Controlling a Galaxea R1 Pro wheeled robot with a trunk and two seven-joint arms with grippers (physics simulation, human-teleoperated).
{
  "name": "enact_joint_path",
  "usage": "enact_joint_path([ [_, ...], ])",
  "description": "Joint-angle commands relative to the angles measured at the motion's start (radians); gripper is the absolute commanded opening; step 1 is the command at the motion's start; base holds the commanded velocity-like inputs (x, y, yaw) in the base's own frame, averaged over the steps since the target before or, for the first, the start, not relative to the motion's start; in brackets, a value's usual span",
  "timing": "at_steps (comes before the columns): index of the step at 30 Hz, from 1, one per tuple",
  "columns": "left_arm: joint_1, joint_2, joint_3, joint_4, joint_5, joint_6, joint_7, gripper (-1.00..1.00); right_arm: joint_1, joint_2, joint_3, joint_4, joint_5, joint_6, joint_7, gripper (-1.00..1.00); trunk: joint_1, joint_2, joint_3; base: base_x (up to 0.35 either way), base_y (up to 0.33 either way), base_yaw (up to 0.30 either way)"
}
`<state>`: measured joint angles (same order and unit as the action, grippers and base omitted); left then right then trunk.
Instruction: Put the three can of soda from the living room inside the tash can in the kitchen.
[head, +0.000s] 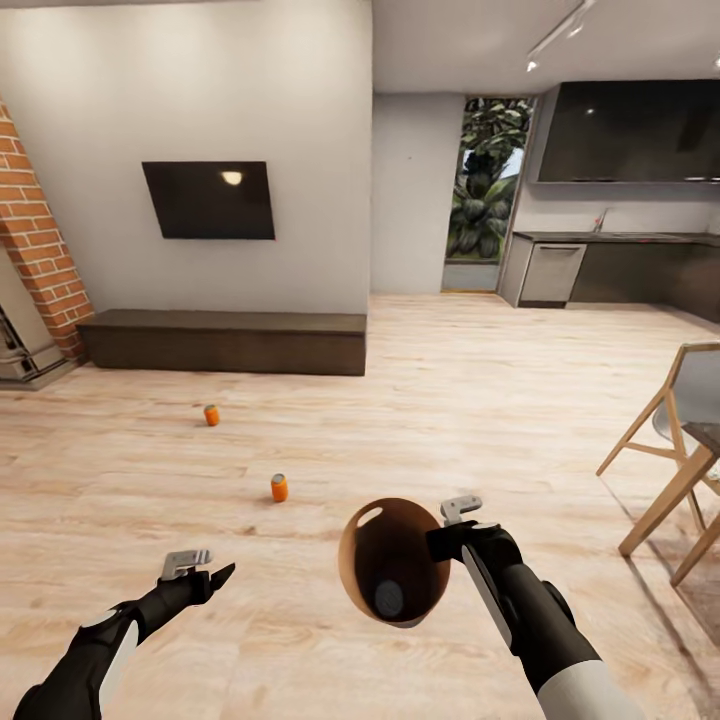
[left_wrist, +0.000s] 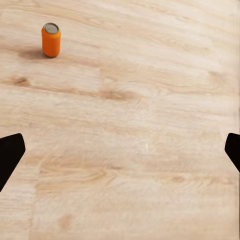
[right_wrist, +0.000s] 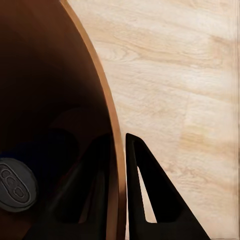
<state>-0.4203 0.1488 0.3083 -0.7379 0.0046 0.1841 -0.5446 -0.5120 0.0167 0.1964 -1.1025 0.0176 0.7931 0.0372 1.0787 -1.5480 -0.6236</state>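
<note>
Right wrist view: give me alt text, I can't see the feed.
The right gripper is clamped on the rim of the round bin with a brown wood-coloured inside, one finger on each side of the wall. A grey metal can top lies at the bin's bottom; light wood floor is beside it.

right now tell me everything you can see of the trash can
The trash can is a round tapered bin, wood-brown inside, with an oval handle slot near its rim. It is held off the floor, tipped so its open mouth faces the head camera. The right gripper is shut on its rim, one finger inside the wall and one outside, as the right wrist view shows. A soda can lies at its bottom, grey top showing. Nothing else touches it.
</note>
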Motion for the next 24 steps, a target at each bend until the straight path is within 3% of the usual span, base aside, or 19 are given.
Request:
enact_joint_path([
  [1,0.0,0.0,0.0,0.0,0.0,0.0,0.0,1.0,0.0,0.0,0.0,0.0,-0.01,0.0,0.004,-1.0,0.0,0.0,0.001,0.0,0.0,-0.236],
  [9,0.0,0.0,0.0,-0.002,0.0,0.002,0.0,1.0,0.0,0.0,0.0,0.0,-0.01,-0.001,0.004,-1.0,0.0,0.0,0.005,0.048,0.0,-0.194],
  [24,0.0,0.0,0.0,-0.004,0.0,0.004,0.0,1.0,0.0,0.002,0.001,0.0,-0.01,-0.002,0.004,-1.0,0.0,0.0,0.006,0.313,0.0,-0.012],
])
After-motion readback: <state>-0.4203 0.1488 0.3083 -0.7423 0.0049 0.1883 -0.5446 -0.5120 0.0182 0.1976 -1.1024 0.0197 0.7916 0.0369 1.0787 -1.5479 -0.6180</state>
